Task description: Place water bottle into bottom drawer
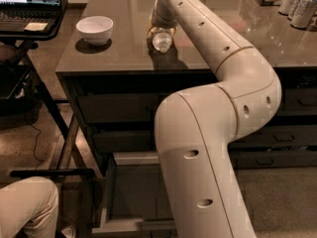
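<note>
The water bottle (162, 41), clear with its round end towards the camera, is at the counter top's front middle, right under my gripper (161, 29). The gripper comes down on it from above at the end of my white arm (213, 133), and its wrist hides most of the bottle. I cannot tell whether the bottle rests on the counter or is lifted. The bottom drawer (130, 192) is pulled open below the counter, with pale grey sides and a dark floor. The arm covers its right half.
A white bowl (94, 29) stands on the counter (119, 58) left of the bottle. Labelled cans (298, 5) are grouped at the far right. A laptop (29, 1) sits on a black stand at the left. A person's knee (27, 207) is at the bottom left.
</note>
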Controlling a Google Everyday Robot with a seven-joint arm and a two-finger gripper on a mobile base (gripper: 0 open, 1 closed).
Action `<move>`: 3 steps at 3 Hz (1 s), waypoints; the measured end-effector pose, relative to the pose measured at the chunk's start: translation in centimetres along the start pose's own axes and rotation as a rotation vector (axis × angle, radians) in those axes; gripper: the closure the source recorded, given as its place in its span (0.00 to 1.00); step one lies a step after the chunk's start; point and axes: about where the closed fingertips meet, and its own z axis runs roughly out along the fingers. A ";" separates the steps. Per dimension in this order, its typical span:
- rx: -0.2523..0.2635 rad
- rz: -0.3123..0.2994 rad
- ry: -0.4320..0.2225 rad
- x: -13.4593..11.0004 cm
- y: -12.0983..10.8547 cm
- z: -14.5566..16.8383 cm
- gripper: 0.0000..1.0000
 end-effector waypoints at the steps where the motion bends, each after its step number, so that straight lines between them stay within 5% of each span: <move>1: -0.020 -0.046 0.041 1.1 0.6 0.7 0.00; 2: -0.020 -0.046 0.041 1.0 0.6 0.6 0.00; 3: -0.028 -0.101 0.065 1.7 1.0 1.2 0.18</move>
